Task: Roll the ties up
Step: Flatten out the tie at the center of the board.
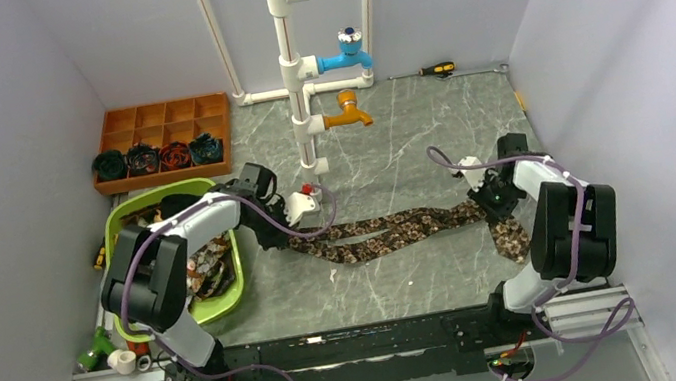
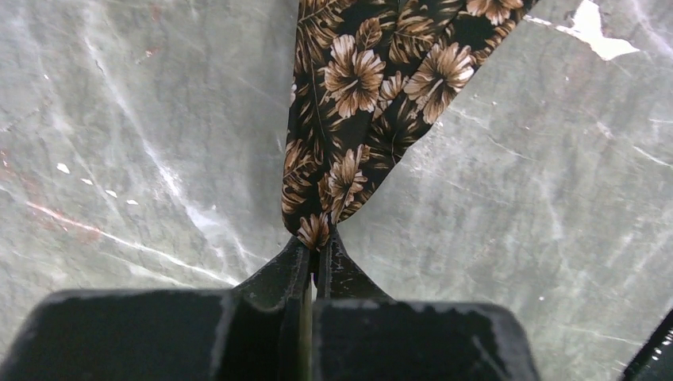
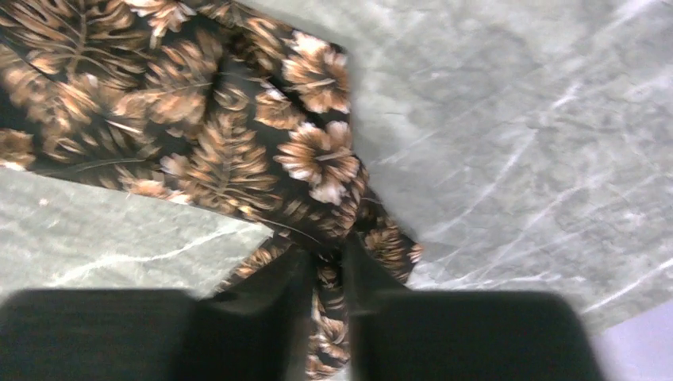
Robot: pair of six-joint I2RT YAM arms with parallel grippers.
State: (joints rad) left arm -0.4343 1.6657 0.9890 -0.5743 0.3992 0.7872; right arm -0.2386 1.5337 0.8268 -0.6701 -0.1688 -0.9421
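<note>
From above, the floral tie (image 1: 391, 233) lies stretched across the grey marbled surface (image 1: 406, 130) between the two end effectors. The left end effector (image 1: 297, 229) is at its fold and the right end effector (image 1: 500, 210) is near a loose end, with a further stretch of fabric trailing from there toward the arm bases. Left of the left end effector sits a green basin (image 1: 229, 303) of loose ties (image 1: 206, 261). Beyond it, a wooden compartment tray (image 1: 164, 120) holds four rolled ties (image 1: 159, 157) in its near row.

In the left wrist view, the left end effector (image 2: 317, 248) is clamped shut on the gathered fold of the doubled tie, and the fabric runs straight ahead from it.

In the right wrist view, the right end effector (image 3: 327, 274) pinches bunched fabric between its fingers. The broad part of the tie spreads ahead and to the left of it.
</note>
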